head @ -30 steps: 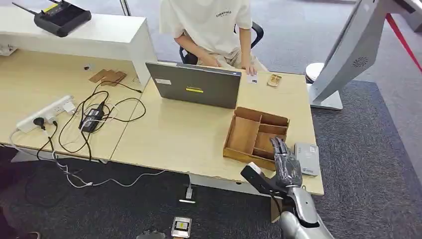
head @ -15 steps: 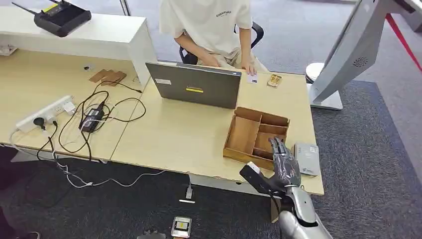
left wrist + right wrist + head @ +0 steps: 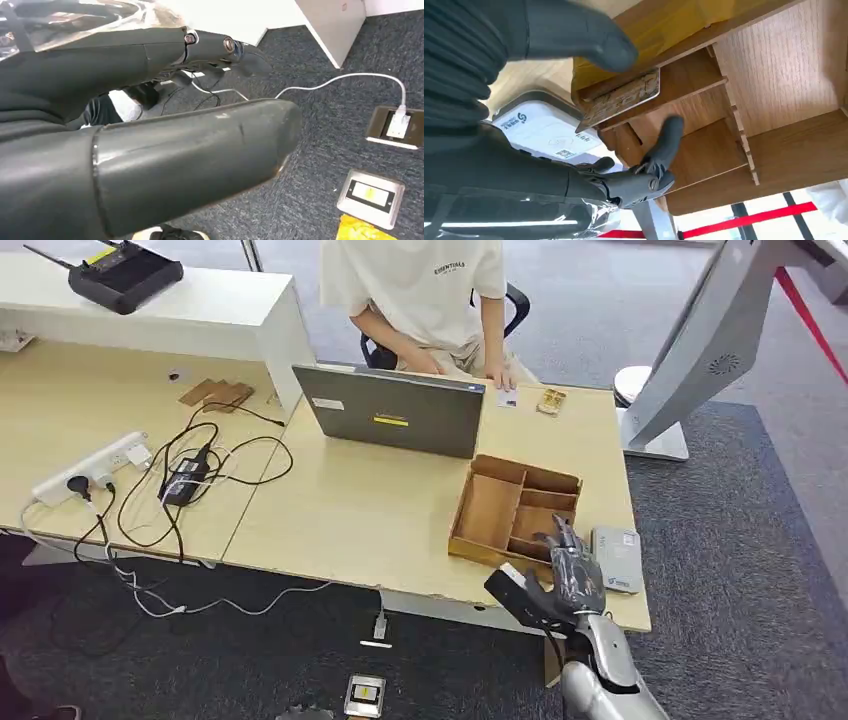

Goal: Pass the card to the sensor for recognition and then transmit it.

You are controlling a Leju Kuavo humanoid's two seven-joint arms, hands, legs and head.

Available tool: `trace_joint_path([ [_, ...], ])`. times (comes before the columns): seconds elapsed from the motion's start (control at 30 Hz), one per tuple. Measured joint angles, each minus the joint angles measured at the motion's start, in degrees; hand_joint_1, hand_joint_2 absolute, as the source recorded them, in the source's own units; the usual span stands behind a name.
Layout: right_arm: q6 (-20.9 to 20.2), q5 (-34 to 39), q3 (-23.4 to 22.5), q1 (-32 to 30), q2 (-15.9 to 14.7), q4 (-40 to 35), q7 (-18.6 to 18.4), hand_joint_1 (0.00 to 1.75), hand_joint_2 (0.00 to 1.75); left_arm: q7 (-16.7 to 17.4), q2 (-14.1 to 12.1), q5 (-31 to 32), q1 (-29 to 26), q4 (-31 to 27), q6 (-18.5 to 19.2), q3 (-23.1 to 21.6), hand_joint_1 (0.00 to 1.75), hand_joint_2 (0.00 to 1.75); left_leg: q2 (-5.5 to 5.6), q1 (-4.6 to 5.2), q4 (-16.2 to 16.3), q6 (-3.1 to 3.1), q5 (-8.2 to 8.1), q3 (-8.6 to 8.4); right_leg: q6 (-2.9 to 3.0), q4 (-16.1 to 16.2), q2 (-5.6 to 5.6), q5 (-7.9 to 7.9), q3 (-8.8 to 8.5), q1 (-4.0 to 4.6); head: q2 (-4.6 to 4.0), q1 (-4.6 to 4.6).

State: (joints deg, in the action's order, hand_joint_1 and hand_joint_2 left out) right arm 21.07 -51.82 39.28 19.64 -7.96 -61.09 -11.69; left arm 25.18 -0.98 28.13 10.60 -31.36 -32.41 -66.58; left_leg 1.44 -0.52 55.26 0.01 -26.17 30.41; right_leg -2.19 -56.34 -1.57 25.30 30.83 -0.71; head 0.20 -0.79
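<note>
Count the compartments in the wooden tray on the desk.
4 visible in the wooden tray: one large on its left, three smaller stacked on its right. The right hand covers the nearest; more may be hidden.

A desk [image 3: 350, 510] ran across the frame's middle. A laptop [image 3: 392, 412] sat at its upper centre, with a person [image 3: 420, 290] behind it. A divided tray [image 3: 512, 512] lay at lower right, a card reader [image 3: 617, 558] just right of it. The right hand [image 3: 560, 575] hovered over the tray's near edge. Cables [image 3: 180, 480] and a power strip [image 3: 90, 468] lay at left.
</note>
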Motion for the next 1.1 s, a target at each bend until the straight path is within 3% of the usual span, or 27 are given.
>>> trace_joint_path([
  [0.77, 1.9, 0.4, -0.1, 0.9, 0.7, 1.2, 0.6, 1.75, 1.75, -0.1, 0.0, 0.1, 0.1, 0.0, -0.5, 0.0, 0.0, 0.0, -0.01, 0.0, 0.0, 0.0, 0.0, 0.0, 0.0, 0.0, 0.0, 0.0, 0.0, 0.0, 0.02, 0.0],
  [1.0, 7.5, -1.0, -0.4, 1.5, 0.6, -0.9, 0.7, 1.75, 1.75, -0.7, 0.0, 0.1, 0.0, 0.0, -0.6, 0.0, 0.0, 0.0, -0.02, 0.0, 0.0, 0.0, 0.0, -0.01, 0.0, 0.0, 0.0, -0.01, 0.0, 0.0, 0.02, 0.0],
  [1.1, 8.1, -1.5, -1.1, 3.0, 0.1, -3.9, 0.4, 1.75, 1.75, -1.0, 0.0, 0.2, 0.0, 0.0, -0.7, 0.0, 0.0, 0.0, -0.01, 0.0, 0.0, 0.0, 0.01, -0.02, 0.0, 0.0, 0.0, -0.02, -0.01, -0.01, 0.02, 0.0],
])
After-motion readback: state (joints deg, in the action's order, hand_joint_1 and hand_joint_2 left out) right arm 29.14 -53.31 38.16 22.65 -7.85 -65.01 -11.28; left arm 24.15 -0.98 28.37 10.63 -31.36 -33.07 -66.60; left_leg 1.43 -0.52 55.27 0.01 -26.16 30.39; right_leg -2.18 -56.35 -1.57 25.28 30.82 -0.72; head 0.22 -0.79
